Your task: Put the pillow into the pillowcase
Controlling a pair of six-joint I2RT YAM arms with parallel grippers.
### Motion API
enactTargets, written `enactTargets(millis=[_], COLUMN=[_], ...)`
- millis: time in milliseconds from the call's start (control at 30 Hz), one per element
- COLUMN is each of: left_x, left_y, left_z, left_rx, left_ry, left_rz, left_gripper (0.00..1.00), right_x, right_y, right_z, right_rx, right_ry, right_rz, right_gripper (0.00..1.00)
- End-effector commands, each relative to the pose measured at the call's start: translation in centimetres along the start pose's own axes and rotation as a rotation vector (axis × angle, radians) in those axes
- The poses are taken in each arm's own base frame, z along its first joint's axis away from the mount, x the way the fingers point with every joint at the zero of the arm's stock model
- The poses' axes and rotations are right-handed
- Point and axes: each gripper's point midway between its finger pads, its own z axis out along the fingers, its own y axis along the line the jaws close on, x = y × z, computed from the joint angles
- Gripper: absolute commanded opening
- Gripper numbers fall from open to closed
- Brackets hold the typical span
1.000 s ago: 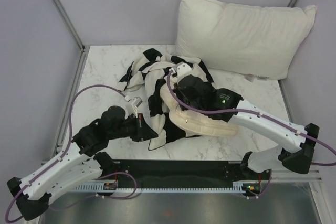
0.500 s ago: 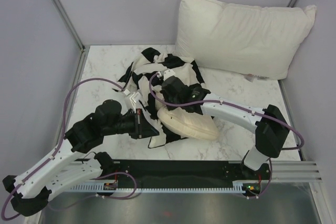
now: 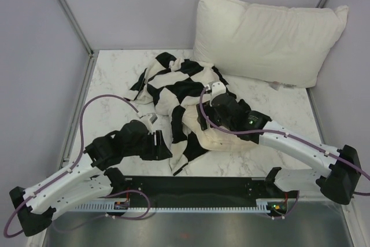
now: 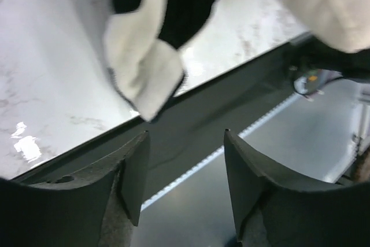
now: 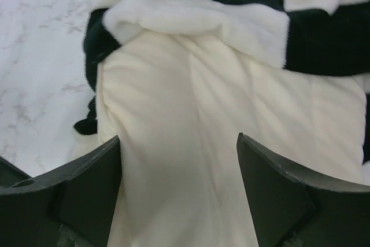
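The black-and-white checkered pillowcase (image 3: 179, 82) lies rumpled in the middle of the marble table. The cream pillow (image 3: 225, 141) sticks out of its near right side, its far end covered by the case. My right gripper (image 3: 200, 124) hovers over the pillow's exposed part, open, with nothing pinched. In the right wrist view the pillow (image 5: 191, 172) fills the gap in the right gripper (image 5: 178, 137), and the pillowcase (image 5: 202, 18) hem drapes across its far end. My left gripper (image 3: 163, 144) is open and empty beside the case's near left flap. That pillowcase corner (image 4: 150, 70) lies ahead of the left gripper (image 4: 185, 137).
A large puffy white pillow (image 3: 266, 36) leans against the back wall at the right. The black mounting rail (image 3: 196, 186) runs along the table's near edge, just under the left gripper. Bare marble (image 3: 115, 79) shows to the left of the case.
Both grippers have gone from shut to open, letting go of the fabric. The right arm pulled back to the right. The pillowcase now lies further over the pillow.
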Motion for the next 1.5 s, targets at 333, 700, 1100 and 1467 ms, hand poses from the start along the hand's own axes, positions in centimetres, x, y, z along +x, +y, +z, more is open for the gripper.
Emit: enactTargets(millis=[333, 700, 1100, 1467], left_x=[-2.3, -1.2, 0.4, -2.0], left_y=[4.0, 4.8, 5.6, 1.7], left_z=[5.6, 11.5, 18.1, 19.7], left_rx=[-0.188, -0.187, -0.186, -0.048], left_ry=[-0.119, -0.032, 0.074, 0.052], left_rz=[-0.029, -0.038, -0.091, 0.008], left_gripper=[1.00, 1.00, 0.86, 0.02], right_x=[3.9, 3.0, 1.1, 1.1], right_y=[-2.1, 0.4, -10.2, -13.6], right_z=[-0.9, -3.9, -3.9, -5.8], right_rx=[-0.103, -0.224, 0.227, 0.249], right_ry=[0.043, 0.064, -0.010, -0.079], right_rz=[0.070, 0.095, 0.184, 0.307], right_gripper=[0.88, 0.96, 0.96, 0.96])
